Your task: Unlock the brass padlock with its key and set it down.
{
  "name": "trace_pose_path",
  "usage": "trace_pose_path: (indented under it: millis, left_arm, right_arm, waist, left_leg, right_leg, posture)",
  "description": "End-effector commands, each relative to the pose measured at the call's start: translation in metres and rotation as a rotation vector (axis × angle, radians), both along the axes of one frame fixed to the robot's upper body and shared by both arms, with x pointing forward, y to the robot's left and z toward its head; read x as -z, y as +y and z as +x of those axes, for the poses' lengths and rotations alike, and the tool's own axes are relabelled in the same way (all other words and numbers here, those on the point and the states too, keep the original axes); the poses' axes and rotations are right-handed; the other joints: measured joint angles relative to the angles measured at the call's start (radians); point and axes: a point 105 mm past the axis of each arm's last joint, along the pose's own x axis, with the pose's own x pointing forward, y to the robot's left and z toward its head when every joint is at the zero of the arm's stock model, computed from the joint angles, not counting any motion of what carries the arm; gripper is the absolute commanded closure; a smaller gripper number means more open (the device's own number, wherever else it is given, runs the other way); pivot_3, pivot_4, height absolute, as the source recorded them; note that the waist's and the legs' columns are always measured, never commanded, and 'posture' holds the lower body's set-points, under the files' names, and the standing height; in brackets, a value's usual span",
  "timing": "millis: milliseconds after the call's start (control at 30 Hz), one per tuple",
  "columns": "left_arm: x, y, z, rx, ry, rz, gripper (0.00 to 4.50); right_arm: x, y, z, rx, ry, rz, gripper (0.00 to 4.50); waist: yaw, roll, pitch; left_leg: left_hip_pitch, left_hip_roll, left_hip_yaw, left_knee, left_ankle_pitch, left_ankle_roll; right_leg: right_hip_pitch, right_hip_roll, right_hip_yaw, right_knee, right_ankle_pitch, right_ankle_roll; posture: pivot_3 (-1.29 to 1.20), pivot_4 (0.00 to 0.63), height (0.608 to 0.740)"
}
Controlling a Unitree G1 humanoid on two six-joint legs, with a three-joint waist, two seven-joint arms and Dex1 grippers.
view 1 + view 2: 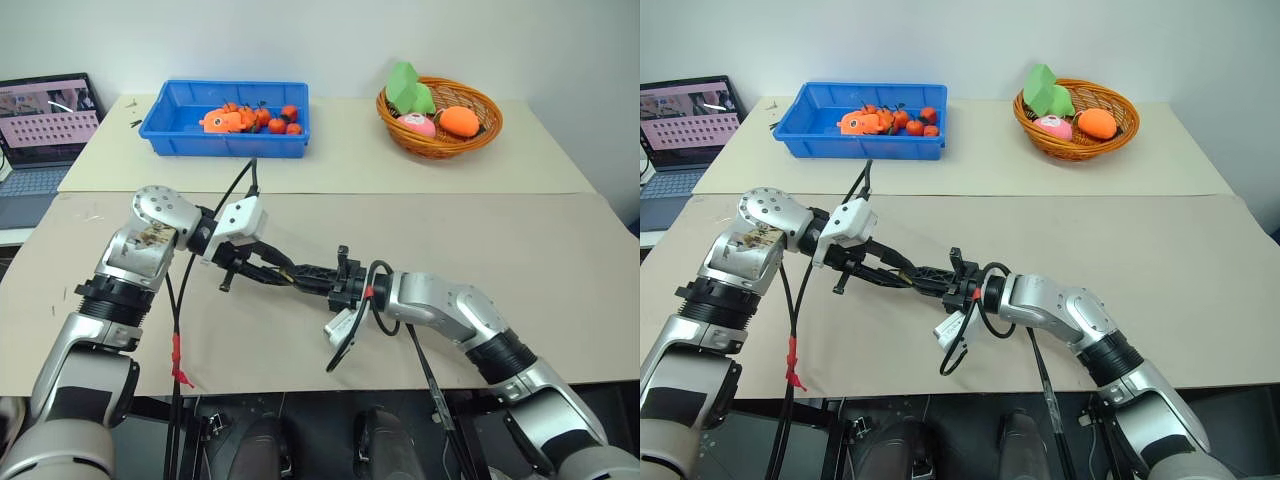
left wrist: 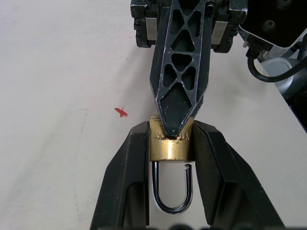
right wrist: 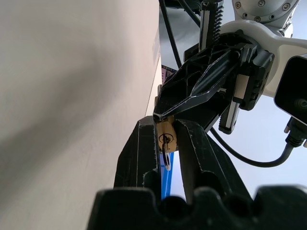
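The brass padlock [image 2: 170, 144] is clamped by its body between the two black fingers of my left gripper [image 2: 170, 127], just above the table's middle. Its silver shackle [image 2: 172, 203] points back toward the left wrist, and one leg end shows a small gap from the body. The key [image 3: 166, 155] sits in the keyhole on the padlock's [image 3: 166, 138] face. My right gripper [image 3: 165, 124] comes in level from the right and is shut on the padlock's body, the key between its fingers. In the left eye view both grippers meet tip to tip around the padlock [image 1: 291, 273].
A blue bin [image 1: 165, 128] with orange and red toys stands at the back left. A wicker basket [image 1: 485, 128] of toy food is at the back right. A laptop [image 1: 45, 125] sits far left. A red speck [image 2: 121, 112] lies on the tan table [image 1: 520, 240].
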Motion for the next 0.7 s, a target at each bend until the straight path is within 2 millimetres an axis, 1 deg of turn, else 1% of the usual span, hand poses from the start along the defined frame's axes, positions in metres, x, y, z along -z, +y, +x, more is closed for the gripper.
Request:
trace_pose_path:
  millis: [33, 100, 133, 233, 267, 300, 333, 533, 700]
  left_arm:
    - [-0.011, -0.002, 0.000, 0.012, -0.049, -0.015, 3.69]
    - [-0.012, -0.001, 0.000, 0.014, -0.042, -0.021, 2.69]
    - [-0.012, -0.002, 0.000, 0.013, -0.048, -0.020, 2.53]
    - [-0.011, -0.002, 0.002, 0.007, -0.061, -0.010, 1.40]
    - [-0.011, -0.001, 0.002, 0.008, -0.059, -0.008, 1.10]
    - [-0.011, -0.001, 0.001, 0.010, -0.057, -0.008, 0.64]
    - [-0.012, -0.002, 0.001, 0.013, -0.053, -0.010, 0.33]
    - [-0.014, -0.001, 0.001, 0.005, -0.050, -0.018, 0.33]
    - [-0.028, 0.011, 0.009, -0.079, -0.030, -0.071, 0.33]
  right_arm:
    - [-0.013, 0.002, -0.001, -0.006, -0.015, 0.055, 4.35]
    - [-0.013, 0.002, -0.001, -0.006, -0.015, 0.054, 4.35]
    - [-0.013, 0.002, -0.001, -0.005, -0.015, 0.055, 4.35]
    - [-0.013, 0.002, -0.001, -0.003, -0.014, 0.056, 4.35]
    - [-0.013, 0.002, -0.001, -0.003, -0.014, 0.056, 4.35]
    - [-0.013, 0.002, -0.001, -0.003, -0.013, 0.056, 4.35]
    - [-0.013, 0.002, -0.001, -0.003, -0.013, 0.057, 4.35]
    - [-0.013, 0.002, 0.000, 0.001, -0.012, 0.062, 4.35]
    - [-0.013, -0.003, 0.004, 0.034, -0.005, 0.068, 4.35]
  waist:
    - [0.000, 0.000, 0.000]
    - [0.000, 0.000, 0.000]
    - [0.000, 0.000, 0.000]
    - [0.000, 0.000, 0.000]
    - [0.000, 0.000, 0.000]
    - [0.000, 0.000, 0.000]
    - [0.000, 0.000, 0.000]
    - [0.000, 0.000, 0.000]
    - [0.000, 0.000, 0.000]
  left_leg:
    - [0.000, 0.000, 0.000, 0.000, 0.000, 0.000]
    - [0.000, 0.000, 0.000, 0.000, 0.000, 0.000]
    - [0.000, 0.000, 0.000, 0.000, 0.000, 0.000]
    - [0.000, 0.000, 0.000, 0.000, 0.000, 0.000]
    - [0.000, 0.000, 0.000, 0.000, 0.000, 0.000]
    - [0.000, 0.000, 0.000, 0.000, 0.000, 0.000]
    - [0.000, 0.000, 0.000, 0.000, 0.000, 0.000]
    - [0.000, 0.000, 0.000, 0.000, 0.000, 0.000]
    - [0.000, 0.000, 0.000, 0.000, 0.000, 0.000]
  right_leg:
    - [0.000, 0.000, 0.000, 0.000, 0.000, 0.000]
    - [0.000, 0.000, 0.000, 0.000, 0.000, 0.000]
    - [0.000, 0.000, 0.000, 0.000, 0.000, 0.000]
    - [0.000, 0.000, 0.000, 0.000, 0.000, 0.000]
    - [0.000, 0.000, 0.000, 0.000, 0.000, 0.000]
    - [0.000, 0.000, 0.000, 0.000, 0.000, 0.000]
    - [0.000, 0.000, 0.000, 0.000, 0.000, 0.000]
    - [0.000, 0.000, 0.000, 0.000, 0.000, 0.000]
    - [0.000, 0.000, 0.000, 0.000, 0.000, 0.000]
  posture:
    - [0.00, 0.150, 0.664]
    - [0.00, 0.150, 0.664]
    - [0.00, 0.150, 0.664]
    - [0.00, 0.150, 0.664]
    - [0.00, 0.150, 0.664]
    - [0.00, 0.150, 0.664]
    - [0.00, 0.150, 0.664]
    - [0.00, 0.150, 0.664]
    - [0.00, 0.150, 0.664]
